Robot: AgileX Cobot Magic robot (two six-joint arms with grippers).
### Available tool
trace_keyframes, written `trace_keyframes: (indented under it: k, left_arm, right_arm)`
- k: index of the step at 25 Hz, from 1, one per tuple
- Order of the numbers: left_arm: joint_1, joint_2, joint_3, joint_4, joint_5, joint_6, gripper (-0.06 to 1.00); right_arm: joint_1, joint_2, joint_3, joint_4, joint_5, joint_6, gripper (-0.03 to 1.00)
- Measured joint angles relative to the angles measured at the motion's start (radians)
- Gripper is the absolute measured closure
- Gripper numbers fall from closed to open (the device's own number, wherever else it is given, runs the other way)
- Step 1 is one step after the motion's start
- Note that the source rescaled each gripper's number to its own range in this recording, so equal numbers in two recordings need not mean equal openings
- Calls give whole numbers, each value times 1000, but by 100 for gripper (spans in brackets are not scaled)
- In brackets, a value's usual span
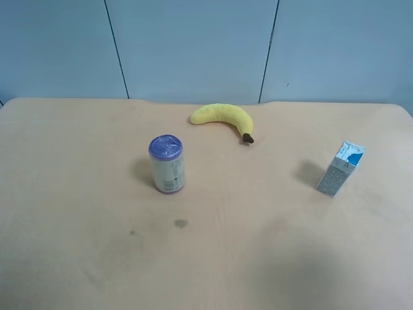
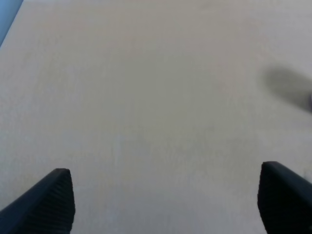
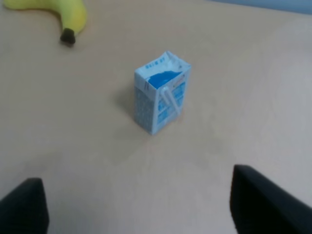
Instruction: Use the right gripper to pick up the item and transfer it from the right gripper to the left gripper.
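Now the right claw [image 3: 139, 204] and left claw [image 2: 165, 195] stand wide open, empty. Ahead of the right one stands a carton [image 3: 161, 95], a banana [image 3: 73, 14] farther off.

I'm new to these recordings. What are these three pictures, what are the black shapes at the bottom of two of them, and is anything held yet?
One picture comes from a camera mounted high, looking down on a tan table. On it stand a purple-lidded can and a small blue-and-white drink carton with a straw; a yellow banana lies behind them. The other two pictures come from cameras on the robot's wrists, and the black shapes are gripper fingertips. The right gripper is open, facing the carton. The left gripper is open above the table. Nothing is held.
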Motion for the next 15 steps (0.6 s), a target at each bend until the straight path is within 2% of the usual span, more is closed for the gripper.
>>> trace_keyframes:
  k: [15]
  left_arm:
    - [0, 0, 0, 0, 0, 0, -6]
  right_arm:
    - [0, 0, 0, 0, 0, 0, 42]
